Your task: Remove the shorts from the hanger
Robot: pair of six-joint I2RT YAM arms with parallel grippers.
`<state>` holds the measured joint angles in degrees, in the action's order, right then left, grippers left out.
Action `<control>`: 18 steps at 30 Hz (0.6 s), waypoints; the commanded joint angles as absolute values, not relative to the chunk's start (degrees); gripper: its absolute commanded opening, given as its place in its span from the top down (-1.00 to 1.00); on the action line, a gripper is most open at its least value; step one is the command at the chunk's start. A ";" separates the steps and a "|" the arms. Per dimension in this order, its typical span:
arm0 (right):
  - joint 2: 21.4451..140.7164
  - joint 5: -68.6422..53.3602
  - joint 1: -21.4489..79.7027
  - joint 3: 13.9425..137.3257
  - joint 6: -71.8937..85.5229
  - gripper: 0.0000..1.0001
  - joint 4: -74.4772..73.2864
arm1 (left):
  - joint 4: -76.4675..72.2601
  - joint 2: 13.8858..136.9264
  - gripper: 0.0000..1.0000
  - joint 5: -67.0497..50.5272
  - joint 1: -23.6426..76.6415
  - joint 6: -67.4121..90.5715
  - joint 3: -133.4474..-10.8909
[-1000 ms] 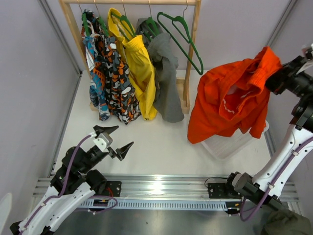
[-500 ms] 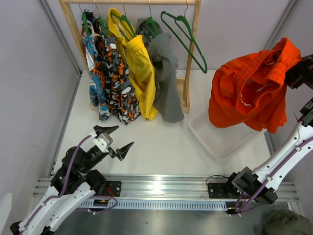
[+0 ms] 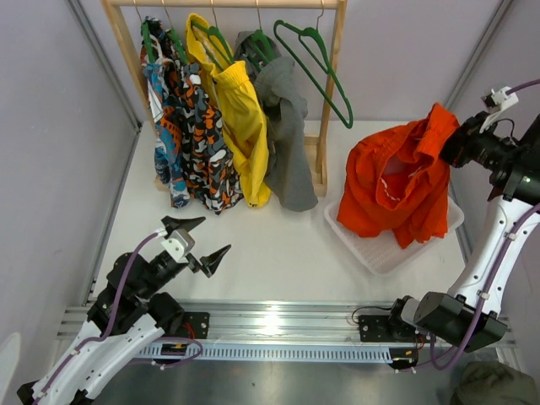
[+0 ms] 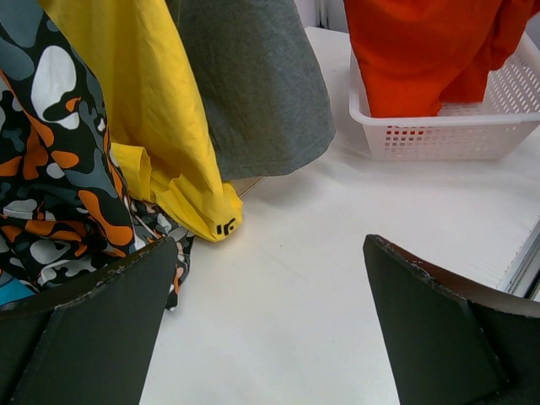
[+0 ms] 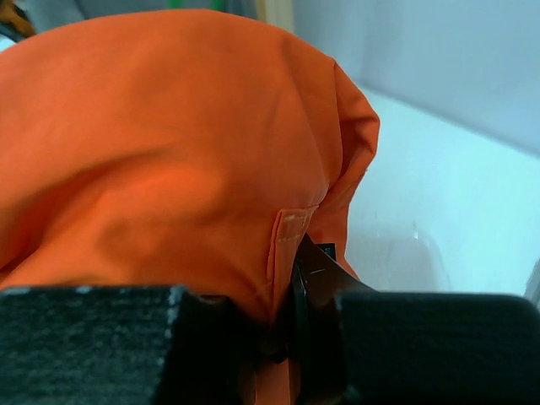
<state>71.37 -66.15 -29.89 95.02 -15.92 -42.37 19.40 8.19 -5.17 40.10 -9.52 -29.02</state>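
Observation:
The orange-red shorts (image 3: 395,181) hang from my right gripper (image 3: 454,142), which is shut on their top edge; their lower part rests in the white basket (image 3: 451,226). In the right wrist view the orange cloth (image 5: 169,160) covers the left and middle of the frame and is pinched between the jaws. The shorts also show in the left wrist view (image 4: 422,51). The bare green hanger (image 3: 321,72) hangs at the right end of the wooden rack, apart from the shorts. My left gripper (image 3: 197,242) is open and empty above the table at the near left.
The wooden rack (image 3: 336,51) at the back holds patterned (image 3: 181,126), yellow (image 3: 240,118) and grey (image 3: 287,143) garments on green hangers. Grey walls close in both sides. A metal rail (image 3: 270,325) runs along the near edge.
My right gripper has come down and to the left with the shorts, so their lower part now lies in the basket. The bare hanger has swung a little. The left arm is still.

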 commanded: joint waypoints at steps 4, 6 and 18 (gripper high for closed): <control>68.64 -62.14 -29.79 90.09 -25.22 1.00 -45.70 | 17.49 8.79 -0.98 -6.06 40.17 -10.28 -28.92; 68.73 -62.14 -29.79 89.74 -25.92 1.00 -46.49 | 17.49 9.05 -0.98 -6.06 40.17 -10.28 -29.00; 68.64 -61.87 -29.79 87.80 -27.86 1.00 -47.72 | 17.49 8.70 -0.98 -5.98 40.17 -10.20 -28.92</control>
<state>70.11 -61.43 -29.85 87.94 -26.63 -48.34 19.40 8.32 -5.17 40.10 -9.52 -28.99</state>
